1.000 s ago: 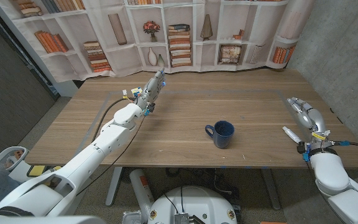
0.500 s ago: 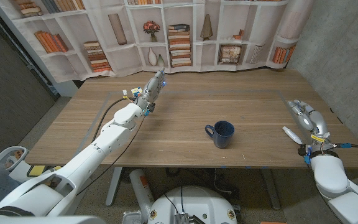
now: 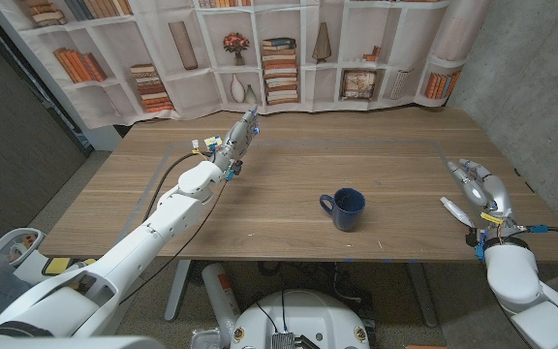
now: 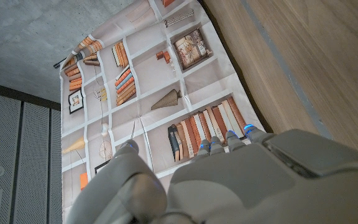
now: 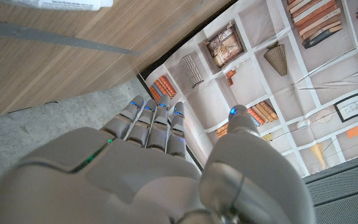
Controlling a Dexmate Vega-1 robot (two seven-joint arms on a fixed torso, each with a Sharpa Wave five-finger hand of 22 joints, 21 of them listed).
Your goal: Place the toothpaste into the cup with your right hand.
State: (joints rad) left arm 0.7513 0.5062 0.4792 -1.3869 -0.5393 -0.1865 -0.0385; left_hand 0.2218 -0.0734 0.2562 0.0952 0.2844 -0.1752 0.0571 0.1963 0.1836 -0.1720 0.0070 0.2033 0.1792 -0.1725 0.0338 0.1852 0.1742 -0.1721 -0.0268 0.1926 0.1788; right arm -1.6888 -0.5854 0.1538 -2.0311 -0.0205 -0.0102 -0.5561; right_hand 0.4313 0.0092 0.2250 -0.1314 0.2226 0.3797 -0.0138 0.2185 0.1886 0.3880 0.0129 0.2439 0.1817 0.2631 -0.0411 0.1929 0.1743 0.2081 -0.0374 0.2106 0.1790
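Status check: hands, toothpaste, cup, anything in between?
Both hands empty, right hand open beside toothpaste, left hand far off. Cup upright mid-table. Bare table between toothpaste and cup.

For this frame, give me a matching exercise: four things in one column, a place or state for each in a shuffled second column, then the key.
Things:
1. cup
2. toothpaste
3. left hand
4. right hand

Places or states:
A. open, next to the toothpaste, holding nothing
B. lying on the table near its right edge
C. upright at mid-table, dark blue
D. fingers extended toward the bookshelf backdrop, at the far left part of the table

Pairs: 1-C, 2-B, 3-D, 4-A
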